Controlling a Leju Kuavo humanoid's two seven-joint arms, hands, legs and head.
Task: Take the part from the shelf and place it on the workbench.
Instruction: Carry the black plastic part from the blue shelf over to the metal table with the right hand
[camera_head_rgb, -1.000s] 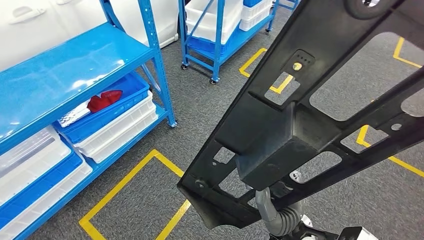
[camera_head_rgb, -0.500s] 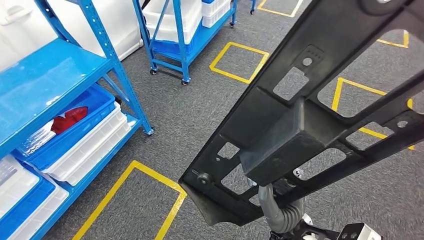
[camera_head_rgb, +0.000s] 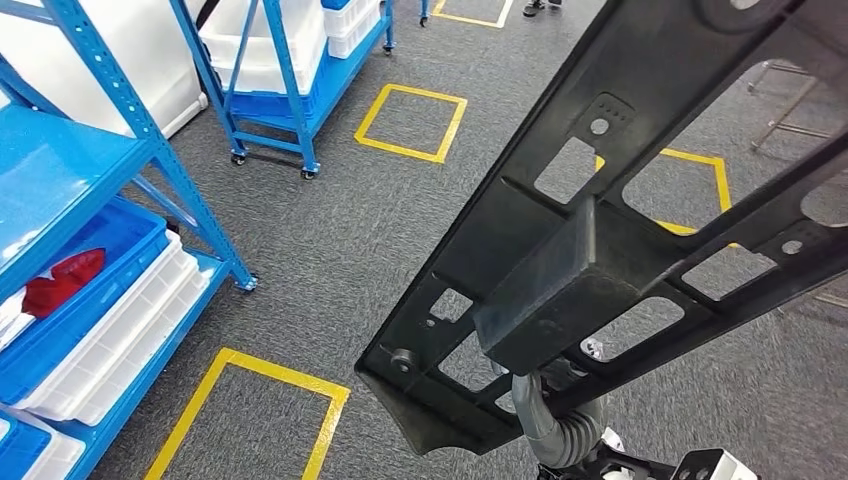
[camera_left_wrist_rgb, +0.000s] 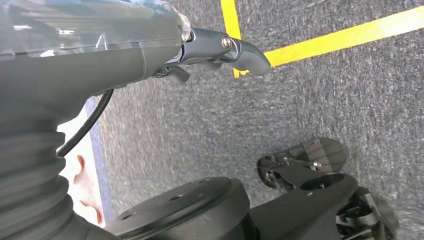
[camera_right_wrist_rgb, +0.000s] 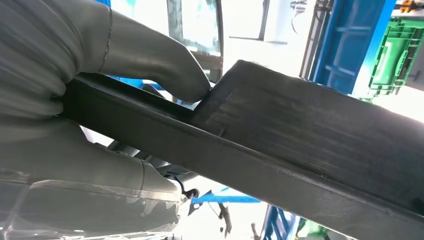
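step: carry | part (camera_head_rgb: 640, 200): off the shelf (camera_head_rgb: 60, 170), raised over the floor, likely to clear racks | right hand (camera_right_wrist_rgb: 90, 100): wrapped tight around its bar | left hand (camera_left_wrist_rgb: 150, 50): hanging, fingers loosely apart, holding nothing | workbench unseen

The left hand (camera_left_wrist_rgb: 220, 50) has a smooth grey shell with a clear glossy cover on it, and dark metal fingers (camera_left_wrist_rgb: 247, 52) with a small silver screw at the hinge. Behind the hand come grey ribbed bellows and a thin black cable. The right hand (camera_right_wrist_rgb: 100, 100) is light grey, with a thick rounded thumb (camera_right_wrist_rgb: 165, 65) and ribbed folds behind.
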